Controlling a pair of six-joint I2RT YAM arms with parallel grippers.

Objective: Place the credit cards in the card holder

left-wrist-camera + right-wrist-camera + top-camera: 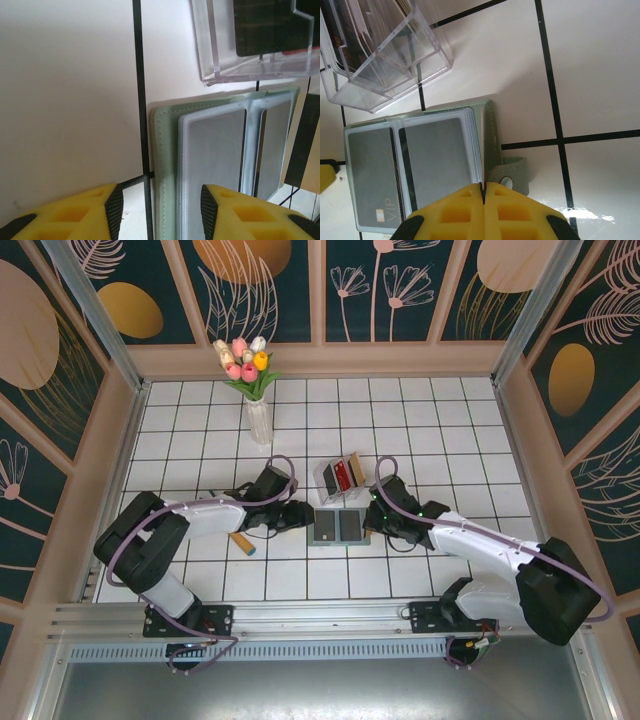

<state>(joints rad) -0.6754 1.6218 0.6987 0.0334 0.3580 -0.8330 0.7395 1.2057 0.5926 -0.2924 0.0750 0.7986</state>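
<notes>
The sage card holder [340, 527] lies open and flat, with dark grey cards [370, 170] behind its clear pockets. My left gripper [306, 516] is open at the holder's left side. In the left wrist view this gripper [162, 212] straddles the holder's [165, 165] stitched left edge. My right gripper [372, 521] is at the right side. In the right wrist view it [482, 189] is shut on a thin tan card, seen edge-on, over the holder's [487, 130] right edge beside the side tab [512, 175]. A tan and blue stick-like piece [243, 542] lies left of the holder.
A clear plastic box [340, 475] with red and dark cards stands just behind the holder; it shows as the clear box [250, 50] and the same box [385, 55] in the wrist views. A vase of tulips [256, 400] stands at the back left.
</notes>
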